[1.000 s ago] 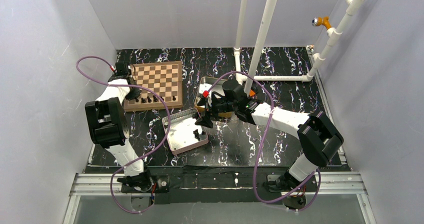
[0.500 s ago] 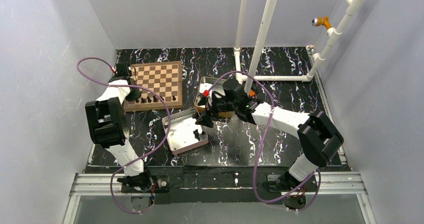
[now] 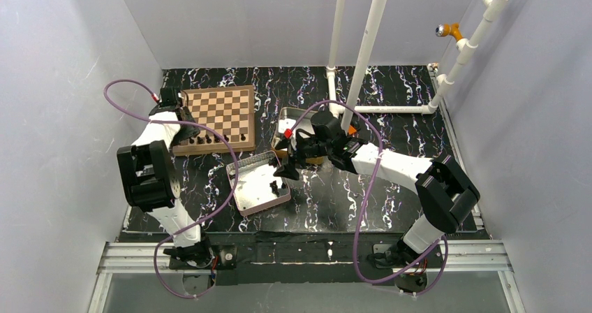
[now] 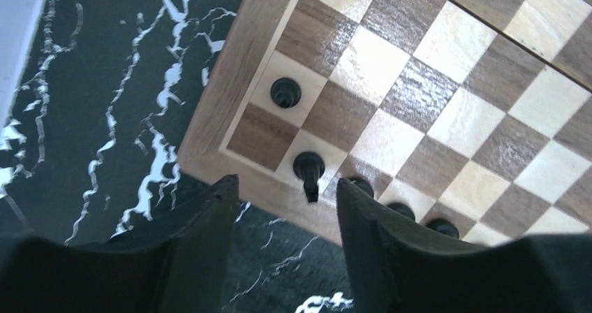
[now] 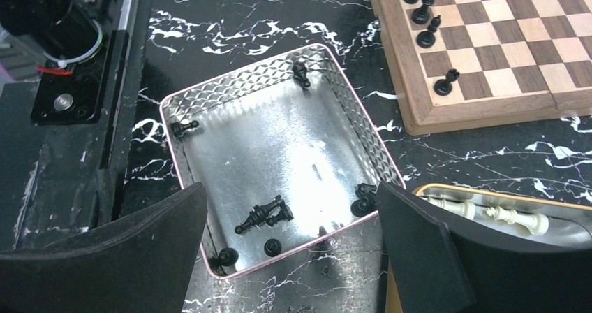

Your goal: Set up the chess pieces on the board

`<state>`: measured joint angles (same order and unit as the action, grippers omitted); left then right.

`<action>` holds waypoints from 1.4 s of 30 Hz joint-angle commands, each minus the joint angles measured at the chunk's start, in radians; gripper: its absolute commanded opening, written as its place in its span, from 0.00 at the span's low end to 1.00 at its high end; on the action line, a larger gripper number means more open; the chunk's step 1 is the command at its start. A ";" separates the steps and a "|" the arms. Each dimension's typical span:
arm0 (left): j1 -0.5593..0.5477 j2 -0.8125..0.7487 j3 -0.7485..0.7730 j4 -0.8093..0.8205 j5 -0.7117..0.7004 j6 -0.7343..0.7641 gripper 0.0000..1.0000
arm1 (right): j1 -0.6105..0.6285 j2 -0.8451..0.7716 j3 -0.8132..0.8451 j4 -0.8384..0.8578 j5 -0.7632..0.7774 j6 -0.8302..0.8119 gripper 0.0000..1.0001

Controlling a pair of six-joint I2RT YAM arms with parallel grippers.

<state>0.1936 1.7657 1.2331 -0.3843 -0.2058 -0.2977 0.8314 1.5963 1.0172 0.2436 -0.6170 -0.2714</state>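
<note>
The board (image 3: 222,114) lies at the back left, with a short row of black chess pieces (image 3: 209,139) along its near edge. My left gripper (image 3: 183,133) hovers at the board's near-left corner. In the left wrist view its jaws (image 4: 286,184) stand apart with nothing between them, and a black piece (image 4: 308,166) stands on a light square just beyond the fingertips. Another piece (image 4: 285,91) stands one square further in. My right gripper (image 5: 290,191) is wide open above a metal tin (image 5: 237,82) holding several loose black pieces (image 5: 265,214).
A second tin (image 5: 489,215) with white pieces sits right of the first, under my right wrist. White pipes (image 3: 363,54) rise from the table behind it. Grey walls close in the left, back and right sides.
My left gripper's jaws have parted, leaving a black piece standing on the board's near row. The left arm shifted slightly. The right arm has barely moved.
</note>
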 commanded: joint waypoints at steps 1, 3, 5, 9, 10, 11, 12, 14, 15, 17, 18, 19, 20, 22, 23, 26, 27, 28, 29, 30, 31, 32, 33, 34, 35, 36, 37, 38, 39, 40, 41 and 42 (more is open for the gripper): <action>0.004 -0.173 0.017 -0.111 -0.063 -0.001 0.59 | -0.003 -0.011 0.030 -0.027 -0.078 -0.084 0.98; 0.006 -0.232 0.004 -0.143 -0.058 -0.003 0.73 | -0.003 -0.010 0.039 -0.060 -0.106 -0.134 0.98; 0.006 -0.293 -0.008 -0.179 -0.041 0.001 0.90 | -0.003 -0.010 0.050 -0.100 -0.133 -0.190 0.98; 0.010 -0.428 -0.041 -0.248 0.051 -0.007 0.98 | -0.003 -0.001 0.083 -0.187 -0.171 -0.292 0.98; 0.012 -0.456 -0.049 -0.260 0.082 -0.009 0.98 | -0.003 0.001 0.088 -0.196 -0.173 -0.301 0.98; 0.012 -0.487 -0.057 -0.275 0.114 -0.010 0.98 | -0.003 0.002 0.093 -0.203 -0.175 -0.303 0.98; 0.013 -0.514 -0.065 -0.285 0.154 -0.011 0.98 | -0.003 0.004 0.094 -0.208 -0.179 -0.304 0.98; 0.013 -0.572 -0.086 -0.302 0.257 -0.025 0.98 | -0.003 0.004 0.097 -0.213 -0.186 -0.296 0.98; 0.011 -0.597 -0.101 -0.306 0.312 -0.042 0.98 | -0.003 0.003 0.097 -0.212 -0.189 -0.285 0.98; 0.002 -0.649 -0.133 -0.314 0.402 -0.083 0.98 | -0.003 0.000 0.096 -0.211 -0.193 -0.267 0.98; -0.004 -0.669 -0.151 -0.316 0.441 -0.096 0.98 | -0.003 -0.002 0.094 -0.211 -0.198 -0.262 0.99; -0.016 -0.687 -0.166 -0.327 0.463 -0.100 0.98 | -0.003 -0.004 0.093 -0.213 -0.202 -0.261 0.99; -0.039 -0.701 -0.170 -0.349 0.475 -0.093 0.98 | -0.003 -0.006 0.090 -0.217 -0.209 -0.260 0.98; -0.093 -0.733 -0.178 -0.394 0.478 -0.057 0.98 | -0.003 -0.010 0.085 -0.224 -0.218 -0.264 0.98; -0.120 -0.747 -0.182 -0.417 0.472 -0.041 0.98 | -0.003 -0.012 0.081 -0.227 -0.223 -0.264 0.98; -0.225 -0.785 -0.201 -0.458 0.478 -0.002 0.96 | -0.003 -0.016 0.080 -0.235 -0.234 -0.265 0.98; -0.254 -0.795 -0.212 -0.463 0.488 0.007 0.95 | -0.003 -0.016 0.081 -0.240 -0.234 -0.267 0.98; -0.277 -0.802 -0.223 -0.464 0.497 -0.001 0.94 | -0.004 -0.018 0.083 -0.242 -0.235 -0.269 0.98; -0.300 -0.806 -0.234 -0.459 0.507 -0.015 0.93 | -0.007 -0.019 0.089 -0.276 -0.236 -0.275 0.99; -0.320 -0.807 -0.247 -0.445 0.527 -0.033 0.92 | -0.013 -0.020 0.097 -0.300 -0.239 -0.280 0.98; -0.343 -0.808 -0.259 -0.429 0.538 -0.059 0.90 | -0.022 -0.020 0.103 -0.325 -0.250 -0.285 0.98; -0.366 -0.806 -0.271 -0.411 0.541 -0.095 0.87 | -0.031 -0.023 0.110 -0.348 -0.265 -0.294 0.98; -0.390 -0.804 -0.293 -0.388 0.544 -0.132 0.85 | -0.041 -0.025 0.114 -0.372 -0.270 -0.303 0.98; -0.414 -0.799 -0.309 -0.361 0.547 -0.168 0.83 | -0.047 -0.030 0.117 -0.389 -0.274 -0.309 0.98; -0.438 -0.793 -0.330 -0.329 0.543 -0.213 0.78 | -0.052 -0.033 0.118 -0.400 -0.273 -0.314 0.99; -0.457 -0.787 -0.352 -0.294 0.543 -0.264 0.72 | -0.056 -0.038 0.116 -0.406 -0.273 -0.314 0.99; -0.475 -0.779 -0.378 -0.252 0.546 -0.314 0.70 | -0.057 -0.041 0.114 -0.405 -0.274 -0.313 0.98; -0.494 -0.770 -0.402 -0.209 0.537 -0.370 0.68 | -0.057 -0.043 0.110 -0.404 -0.274 -0.309 0.98; -0.520 -0.757 -0.424 -0.172 0.523 -0.416 0.63 | -0.057 -0.046 0.106 -0.392 -0.274 -0.299 0.98; -0.550 -0.743 -0.439 -0.135 0.506 -0.454 0.57 | -0.058 -0.048 0.098 -0.375 -0.275 -0.283 0.98; -0.571 -0.723 -0.443 -0.120 0.477 -0.484 0.56 | -0.057 -0.050 0.093 -0.360 -0.275 -0.267 0.98; -0.592 -0.701 -0.442 -0.111 0.451 -0.501 0.55 | -0.057 -0.052 0.091 -0.350 -0.273 -0.258 0.98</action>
<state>-0.3302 1.0180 0.8131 -0.6151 0.3031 -0.6239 0.7723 1.5963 1.0866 -0.1318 -0.8597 -0.5560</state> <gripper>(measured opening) 0.571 0.983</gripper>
